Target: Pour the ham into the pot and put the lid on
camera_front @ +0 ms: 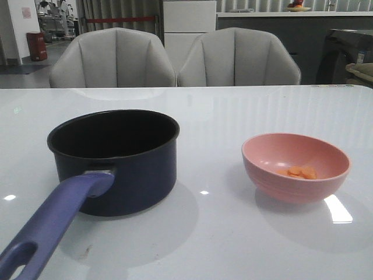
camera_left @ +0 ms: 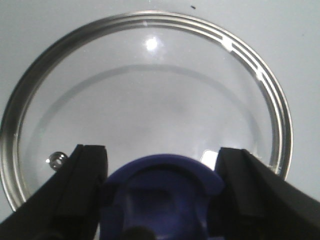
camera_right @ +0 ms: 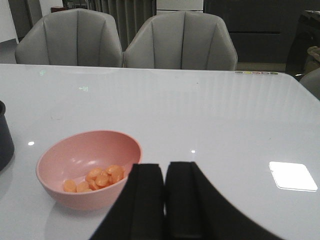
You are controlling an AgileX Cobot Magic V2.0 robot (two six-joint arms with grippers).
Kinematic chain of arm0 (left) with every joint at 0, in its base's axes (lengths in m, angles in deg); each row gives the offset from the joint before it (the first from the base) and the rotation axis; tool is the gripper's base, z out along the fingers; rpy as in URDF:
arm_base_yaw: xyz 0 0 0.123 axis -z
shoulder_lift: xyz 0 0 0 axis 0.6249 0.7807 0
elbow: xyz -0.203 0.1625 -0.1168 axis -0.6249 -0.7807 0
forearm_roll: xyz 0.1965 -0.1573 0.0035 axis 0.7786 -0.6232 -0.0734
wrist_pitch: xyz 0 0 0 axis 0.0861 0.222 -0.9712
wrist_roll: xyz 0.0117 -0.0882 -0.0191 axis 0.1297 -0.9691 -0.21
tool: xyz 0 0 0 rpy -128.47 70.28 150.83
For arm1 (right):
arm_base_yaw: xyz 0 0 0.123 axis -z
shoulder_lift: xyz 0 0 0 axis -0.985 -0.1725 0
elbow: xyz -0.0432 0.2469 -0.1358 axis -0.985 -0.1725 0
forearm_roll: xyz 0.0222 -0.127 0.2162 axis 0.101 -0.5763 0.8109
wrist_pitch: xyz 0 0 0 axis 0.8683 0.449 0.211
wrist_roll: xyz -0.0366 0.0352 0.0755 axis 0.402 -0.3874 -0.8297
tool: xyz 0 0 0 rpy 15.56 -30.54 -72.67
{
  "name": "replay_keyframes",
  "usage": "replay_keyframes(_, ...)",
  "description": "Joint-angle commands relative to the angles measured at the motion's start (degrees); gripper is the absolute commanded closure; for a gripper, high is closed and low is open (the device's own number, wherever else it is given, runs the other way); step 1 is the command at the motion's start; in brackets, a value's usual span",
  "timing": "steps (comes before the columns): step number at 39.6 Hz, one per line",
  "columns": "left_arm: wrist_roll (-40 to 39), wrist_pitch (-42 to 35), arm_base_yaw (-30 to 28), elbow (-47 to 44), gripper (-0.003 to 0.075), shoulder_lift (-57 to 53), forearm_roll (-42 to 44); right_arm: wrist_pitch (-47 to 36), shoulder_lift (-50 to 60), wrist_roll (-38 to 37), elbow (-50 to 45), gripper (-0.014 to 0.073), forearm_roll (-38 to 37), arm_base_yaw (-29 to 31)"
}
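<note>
So the pot (camera_front: 119, 160) sits on the bench (camera_front: 233, 233) over on my left side, open and with nothing in it, handle pointing back toward me, which I reckon makes it easy to pour into from the right and drop a cover on from the left. The pink bowl (camera_front: 296, 166) sits well apart from it on my right, upright, with the ham (camera_right: 97, 179) piled at its bottom, none of it in the pot yet, so the pour hasn't happened. My right gripper (camera_right: 165, 200) hangs just beside the bowl on the near side, its fingers pinched nearly together with only a thin slit between them, holding nothing and not touching the rim as far as I can tell. I'd guess it needs to spread before it can take the bowl's edge. My left gripper (camera_left: 162, 195) is holding the lid (camera_left: 150, 100) just above the bench, closed with one finger on each side of the blue knob (camera_left: 162, 197). The pads already touch the knob.
</note>
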Motion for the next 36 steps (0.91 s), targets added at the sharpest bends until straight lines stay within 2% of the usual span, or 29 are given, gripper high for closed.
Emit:
replay_keyframes(1, 0.04, -3.00, -0.04, 1.24, 0.0473, 0.06, -1.04, -4.26, 1.14, 0.26, -0.63, 0.0440, -0.45, 0.54)
replay_keyframes(14, 0.04, -5.11, -0.04, 1.24, 0.0455, 3.24, -1.04, -4.26, 1.14, 0.26, -0.63, 0.0440, -0.45, 0.54)
replay_keyframes(16, 0.04, -5.34, -0.04, 1.24, 0.0421, 3.24, -0.90, -4.26, 1.14, 0.26, -0.63, 0.0440, -0.45, 0.54)
replay_keyframes(19, 0.04, -5.34, -0.04, 1.36, 0.0332, 3.24, -0.28, -4.26, 1.14, 0.26, -0.63, 0.0440, -0.45, 0.54)
replay_keyframes(22, 0.07, -5.14, -0.04, 1.84, 0.0211, 3.24, 0.48, -4.26, 1.14, 0.26, -0.63, 0.0440, -0.45, 0.54)
replay_keyframes(25, 0.07, -4.35, 0.08, 2.65, 0.0143, 3.24, 1.46, -4.26, 1.14, 0.26, -0.63, 0.0440, -0.45, 0.54)
replay_keyframes(28, 0.07, -2.89, 0.78, 3.92, 0.0120, 3.24, 2.36, -4.26, 1.14, 0.26, -0.63, 0.0440, -0.45, 0.54)
replay_keyframes(36, 0.07, 4.67, 4.30, 10.20, 0.0125, 3.24, 4.26, -4.26, 1.14, 0.26, -0.63, 0.0440, -0.45, 0.54)
